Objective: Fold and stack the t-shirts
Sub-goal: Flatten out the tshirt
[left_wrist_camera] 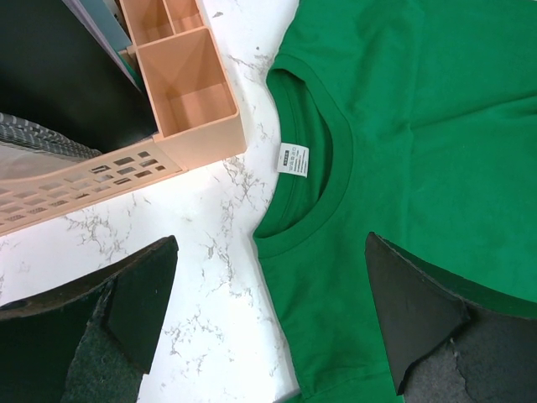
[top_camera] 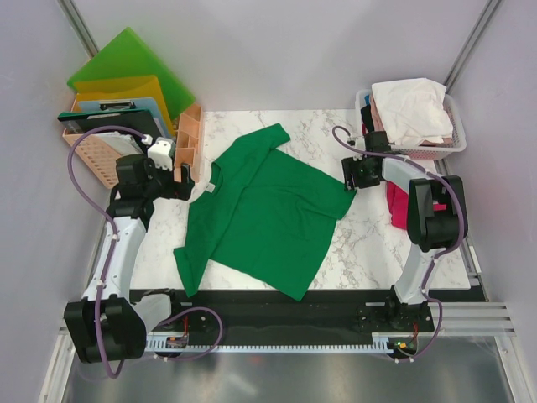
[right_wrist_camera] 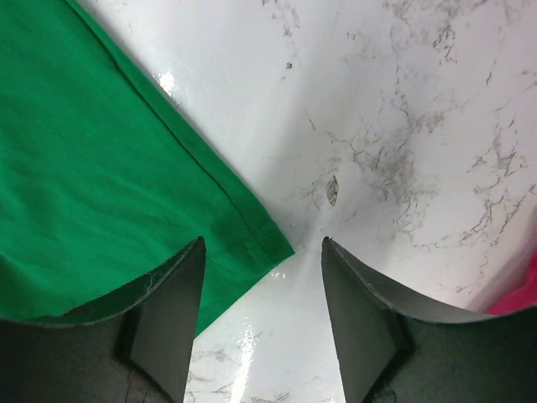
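Note:
A deep green t-shirt lies spread flat on the marble table, collar toward the left. My left gripper is open over the collar edge; the left wrist view shows the collar with its white label between the open fingers. My right gripper is open over a corner of the shirt's hem, empty. A magenta-red t-shirt lies at the right edge, partly hidden by the right arm. White and pale pink tees are heaped in a basket.
A white basket stands at the back right. At the back left are a peach organiser, a peach crate and green, yellow and blue folders. The table's front edge meets a black rail.

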`<state>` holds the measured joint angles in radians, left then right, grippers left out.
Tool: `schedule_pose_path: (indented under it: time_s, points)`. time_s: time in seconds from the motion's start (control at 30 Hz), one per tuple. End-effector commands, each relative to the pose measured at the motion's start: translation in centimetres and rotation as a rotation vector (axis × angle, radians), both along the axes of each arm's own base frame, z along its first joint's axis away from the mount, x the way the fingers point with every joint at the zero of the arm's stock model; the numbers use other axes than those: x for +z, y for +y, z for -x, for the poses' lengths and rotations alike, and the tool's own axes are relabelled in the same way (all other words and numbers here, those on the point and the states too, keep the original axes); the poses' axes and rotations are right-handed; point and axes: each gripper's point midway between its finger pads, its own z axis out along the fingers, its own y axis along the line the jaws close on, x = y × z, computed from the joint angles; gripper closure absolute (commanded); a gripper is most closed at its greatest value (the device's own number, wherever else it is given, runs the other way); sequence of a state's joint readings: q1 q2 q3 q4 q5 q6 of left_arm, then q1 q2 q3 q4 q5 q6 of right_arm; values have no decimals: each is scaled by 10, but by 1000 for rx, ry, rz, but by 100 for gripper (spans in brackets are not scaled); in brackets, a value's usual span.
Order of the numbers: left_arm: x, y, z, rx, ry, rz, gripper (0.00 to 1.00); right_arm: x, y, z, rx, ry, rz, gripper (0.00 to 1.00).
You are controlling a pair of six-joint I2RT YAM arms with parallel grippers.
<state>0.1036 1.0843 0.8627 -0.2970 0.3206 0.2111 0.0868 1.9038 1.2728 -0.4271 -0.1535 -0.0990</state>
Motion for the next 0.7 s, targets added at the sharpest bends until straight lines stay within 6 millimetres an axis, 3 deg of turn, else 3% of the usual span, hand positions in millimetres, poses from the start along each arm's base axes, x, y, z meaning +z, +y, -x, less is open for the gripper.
schedule_pose_path:
  time_s: [0.0,0.33,0.37,0.4,0.43,0.57,0.67]
  points:
    - [19,-1,-11,-28,-62,-13,0,2,1,-5,3,-6,-16,36]
    - [13,1,-15,-24,-50,-19,0,-9,9,0,23,50,-61,34]
    - [13,1,-15,-26,-50,-18,0,-9,10,1,27,54,-67,41]
    - [14,1,-16,-24,-53,-19,0,-11,12,2,34,61,-78,60]
    - [11,0,-17,-26,-46,-14,0,-13,13,2,31,67,-81,100]
    - [6,-3,-21,-33,-26,12,1,-20,16,7,44,96,-98,100]
    - [5,-3,-24,-36,-17,9,6,-13,15,9,55,80,-96,100]
